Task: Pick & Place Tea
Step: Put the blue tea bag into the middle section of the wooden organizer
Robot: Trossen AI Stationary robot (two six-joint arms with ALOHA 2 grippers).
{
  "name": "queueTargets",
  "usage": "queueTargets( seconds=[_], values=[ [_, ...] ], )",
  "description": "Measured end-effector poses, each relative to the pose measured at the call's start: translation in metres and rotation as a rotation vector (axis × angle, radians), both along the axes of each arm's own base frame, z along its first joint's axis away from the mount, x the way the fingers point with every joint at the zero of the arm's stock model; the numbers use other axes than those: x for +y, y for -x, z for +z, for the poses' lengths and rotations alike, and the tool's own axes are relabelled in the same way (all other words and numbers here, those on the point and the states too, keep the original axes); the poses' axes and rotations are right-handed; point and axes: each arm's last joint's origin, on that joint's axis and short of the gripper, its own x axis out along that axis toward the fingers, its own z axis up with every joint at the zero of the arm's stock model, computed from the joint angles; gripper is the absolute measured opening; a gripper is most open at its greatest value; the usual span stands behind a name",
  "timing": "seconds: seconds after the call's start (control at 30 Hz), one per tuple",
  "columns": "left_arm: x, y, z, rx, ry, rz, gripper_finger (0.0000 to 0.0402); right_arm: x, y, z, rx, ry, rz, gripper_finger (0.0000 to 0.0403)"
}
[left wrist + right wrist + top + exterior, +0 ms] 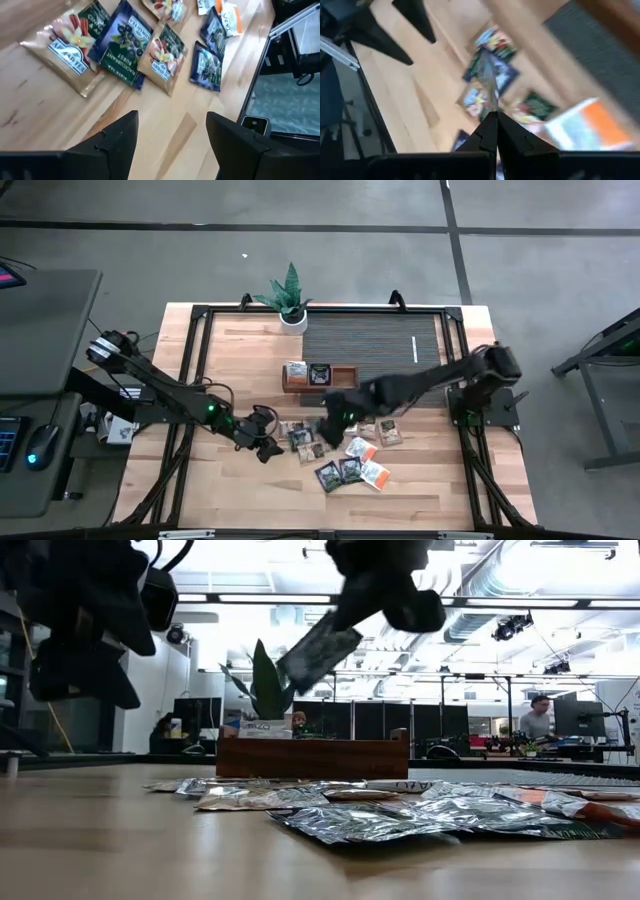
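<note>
Between our right gripper's (495, 117) shut fingers hangs a tea sachet (318, 652), seemingly dark, mid-carry above the pile; next, the wooden tray (320, 376) just beyond, while our left gripper (170, 137) waits spread.

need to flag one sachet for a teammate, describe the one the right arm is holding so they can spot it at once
Start at the wooden tray mid-table, then look just in front of it to the right gripper above the scattered sachets. The sachet it holds hangs tilted in the air, pinched at one edge by shut fingers. It is the only one off the table; the rest lie flat.
</note>
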Motion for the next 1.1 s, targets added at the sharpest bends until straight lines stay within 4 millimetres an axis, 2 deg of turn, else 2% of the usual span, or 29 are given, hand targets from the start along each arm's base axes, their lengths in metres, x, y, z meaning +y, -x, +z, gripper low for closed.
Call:
queueTargets(
  seconds=[0.2, 0.3, 0.47, 0.6, 0.7, 0.8, 1.1],
  values=[
    [0.0, 0.0, 0.001, -0.008, -0.003, 0.006, 0.0232, -0.053, 0.025, 0.037, 0.002, 0.046, 0.007, 0.0],
    [0.0, 0.0, 0.001, -0.008, -0.003, 0.005, 0.0232, -0.075, 0.03, 0.057, 0.018, 0.095, 0.028, 0.0],
    [0.0, 0.0, 0.001, -0.01, -0.006, 0.008, 0.0232, -0.109, 0.028, 0.093, 0.013, 0.188, 0.065, 0.0],
    [0.0, 0.0, 0.001, -0.009, -0.004, 0.008, 0.0232, -0.132, 0.024, 0.109, 0.052, 0.232, 0.096, 0.0],
    [0.0, 0.0, 0.001, -0.009, -0.004, 0.009, 0.0232, -0.144, 0.016, 0.112, 0.096, 0.254, 0.14, 0.0],
    [0.0, 0.0, 0.001, -0.009, -0.003, 0.009, 0.0232, -0.152, 0.003, 0.106, 0.151, 0.259, 0.213, 0.0],
    [0.0, 0.0, 0.001, -0.007, 0.002, 0.004, 0.0232, -0.165, -0.042, 0.062, 0.335, 0.276, 0.425, 0.0]
  ],
)
